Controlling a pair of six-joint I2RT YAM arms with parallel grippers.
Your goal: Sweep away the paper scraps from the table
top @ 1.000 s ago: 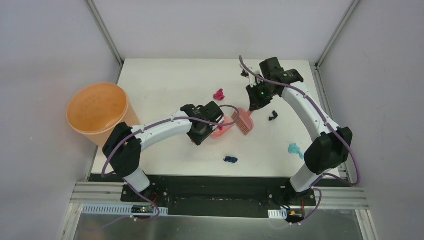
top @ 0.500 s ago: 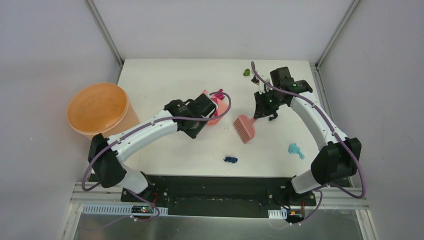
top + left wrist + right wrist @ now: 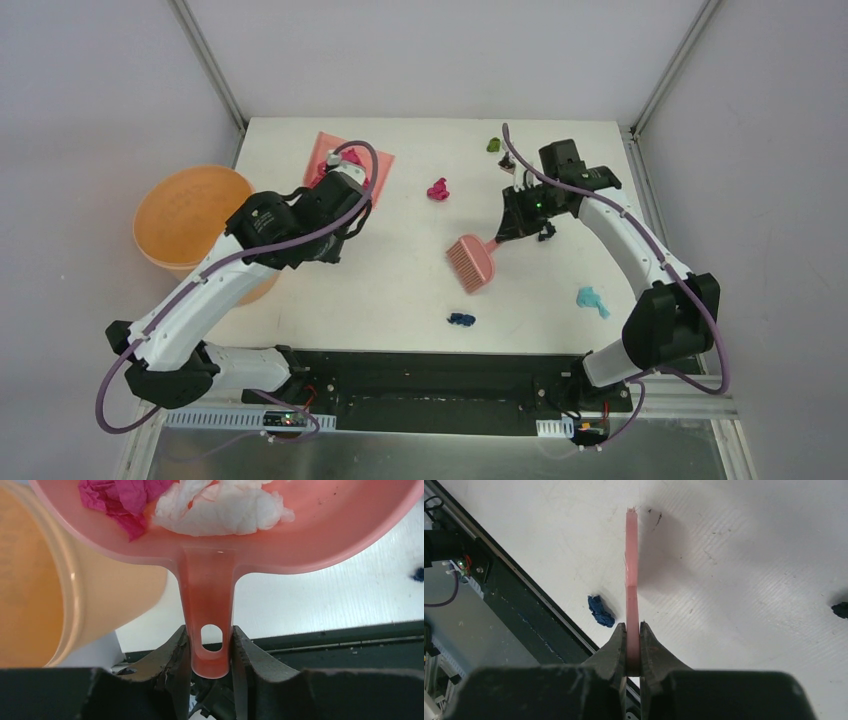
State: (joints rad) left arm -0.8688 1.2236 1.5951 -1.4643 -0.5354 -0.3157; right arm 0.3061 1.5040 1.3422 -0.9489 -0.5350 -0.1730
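Note:
My left gripper [image 3: 343,188] is shut on the handle of the pink dustpan [image 3: 355,162], held at the back left of the table [image 3: 390,285] beside the orange bucket [image 3: 190,215]. In the left wrist view the dustpan [image 3: 310,535] holds a magenta scrap [image 3: 122,500] and a white scrap [image 3: 225,510]; my gripper [image 3: 210,650] grips its handle. My right gripper [image 3: 503,230] is shut on the pink brush [image 3: 470,262], seen edge-on in the right wrist view [image 3: 632,580]. On the table lie scraps: magenta [image 3: 437,189], olive-green [image 3: 493,144], black [image 3: 545,232], teal [image 3: 590,299], dark blue [image 3: 461,319].
The bucket [image 3: 75,595] stands off the table's left edge, just to the dustpan's left. The dark blue scrap [image 3: 600,611] lies near the black front edge, in front of the brush. Metal frame posts rise at the back corners.
My left arm has carried the dustpan from the table's middle to the back left, near the bucket. My right gripper has shifted the brush a little left and forward.

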